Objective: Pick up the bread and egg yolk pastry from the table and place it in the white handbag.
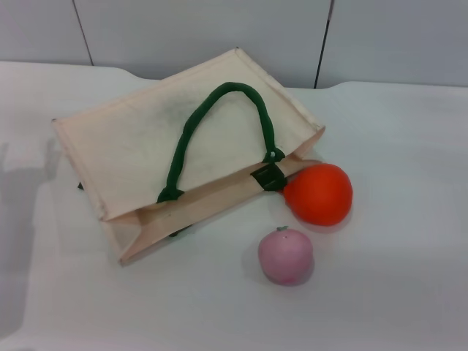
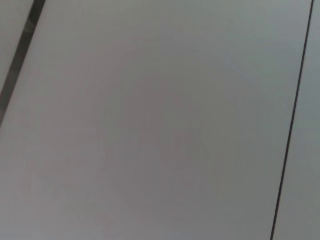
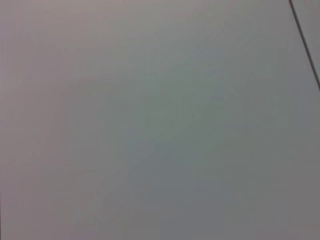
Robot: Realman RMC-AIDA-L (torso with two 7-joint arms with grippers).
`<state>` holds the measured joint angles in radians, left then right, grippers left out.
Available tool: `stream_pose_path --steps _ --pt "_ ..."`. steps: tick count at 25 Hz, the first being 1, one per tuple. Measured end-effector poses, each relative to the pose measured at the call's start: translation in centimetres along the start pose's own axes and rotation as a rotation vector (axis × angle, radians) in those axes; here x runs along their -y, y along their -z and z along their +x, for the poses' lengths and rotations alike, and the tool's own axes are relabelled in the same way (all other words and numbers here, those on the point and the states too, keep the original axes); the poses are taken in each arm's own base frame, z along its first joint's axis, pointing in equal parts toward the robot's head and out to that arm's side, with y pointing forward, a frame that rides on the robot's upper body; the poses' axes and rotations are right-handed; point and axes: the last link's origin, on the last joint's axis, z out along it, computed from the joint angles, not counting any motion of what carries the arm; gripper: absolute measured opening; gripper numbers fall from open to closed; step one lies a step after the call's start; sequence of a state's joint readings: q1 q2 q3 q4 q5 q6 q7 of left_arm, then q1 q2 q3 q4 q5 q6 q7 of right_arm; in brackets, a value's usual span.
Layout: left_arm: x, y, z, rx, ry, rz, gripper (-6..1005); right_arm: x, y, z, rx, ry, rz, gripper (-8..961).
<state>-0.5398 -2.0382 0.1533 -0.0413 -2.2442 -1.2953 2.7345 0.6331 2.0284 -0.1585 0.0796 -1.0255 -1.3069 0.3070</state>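
Observation:
The white handbag lies flat on the table in the head view, its mouth toward the front right and one dark green handle arching over its top face. The bread and the egg yolk pastry are out of view. Neither gripper appears in any view; both wrist views hold only plain grey wall panels with dark seams.
A round orange fruit rests against the bag's front right corner. A pink round fruit with a green stem sits a little nearer on the white table. A grey panelled wall runs behind the table.

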Motion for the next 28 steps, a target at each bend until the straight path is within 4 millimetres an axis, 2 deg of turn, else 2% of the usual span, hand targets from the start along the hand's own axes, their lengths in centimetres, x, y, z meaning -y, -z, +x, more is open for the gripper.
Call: stream_pose_path --steps 10,28 --pt "-0.5 0.5 0.5 -0.054 0.028 -0.016 847 0.5 -0.1 -0.6 0.021 -0.037 -0.010 877" --pt "-0.8 1.3 1.5 -0.131 0.033 -0.049 848 -0.8 -0.7 -1.8 0.099 -0.041 -0.082 877"
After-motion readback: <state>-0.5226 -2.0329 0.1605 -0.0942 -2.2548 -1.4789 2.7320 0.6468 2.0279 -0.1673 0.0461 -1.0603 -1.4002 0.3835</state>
